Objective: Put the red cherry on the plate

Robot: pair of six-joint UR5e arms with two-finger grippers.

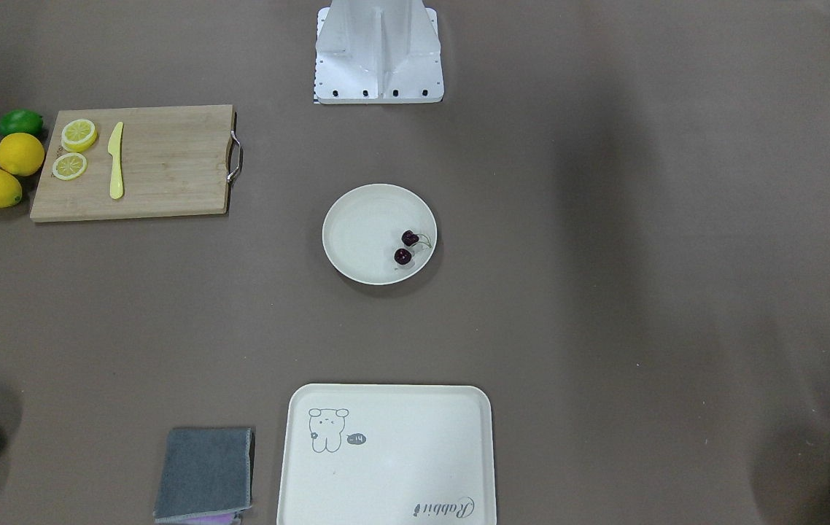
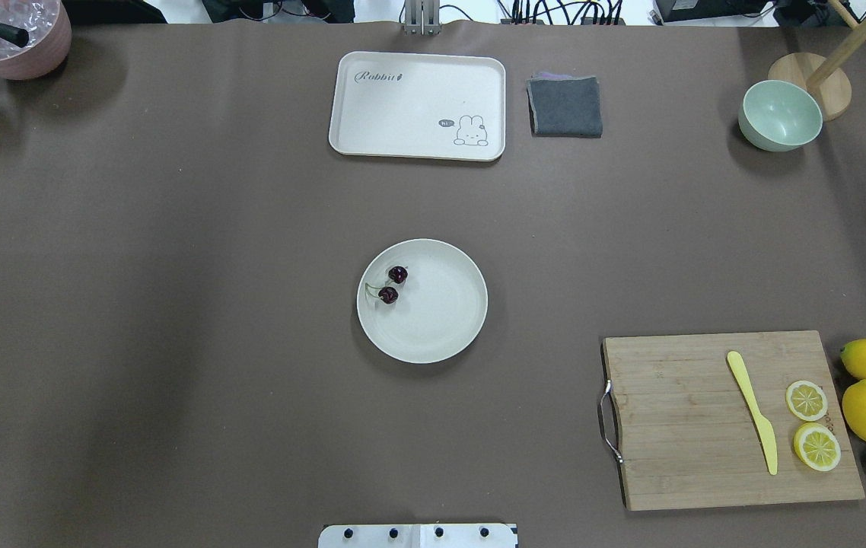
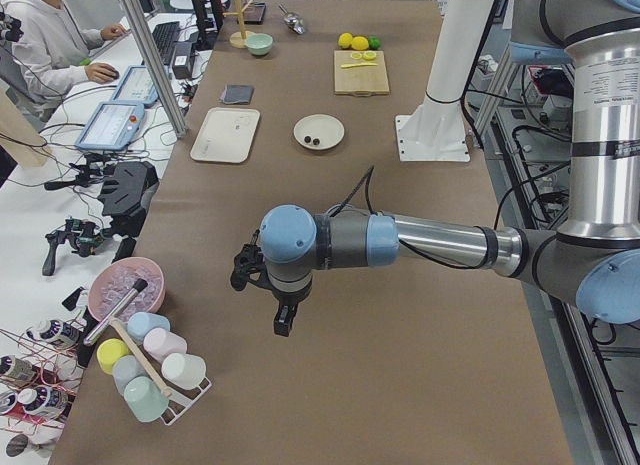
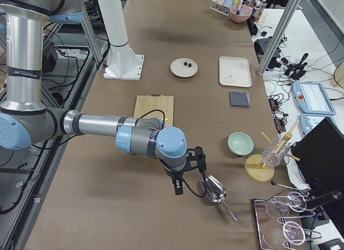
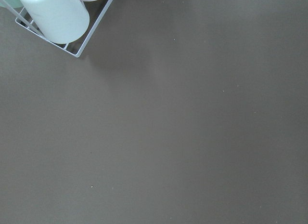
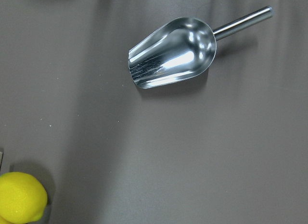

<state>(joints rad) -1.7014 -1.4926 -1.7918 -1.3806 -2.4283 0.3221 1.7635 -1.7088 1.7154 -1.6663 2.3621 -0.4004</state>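
Mint cup (image 5: 53, 14) on wire rack (image 5: 77, 54), corner of brown tabletop (image 5: 183, 137).

Round shallow off-white plate (image 2: 433, 323) with raised rim, flat at mid-table. Inside it, near the rim on the robot's left, pair of tiny dark maroon cherries (image 2: 388, 294), just apart, joined by thin stems, resting on the plate's floor.

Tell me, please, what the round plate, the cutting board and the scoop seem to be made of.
The plate looks like matte off-white plastic or fibre composite: dull, no glare. The cutting board looks like bamboo or wood: pale brown grain in strips. The scoop is polished metal, probably steel: mirror-like reflections.
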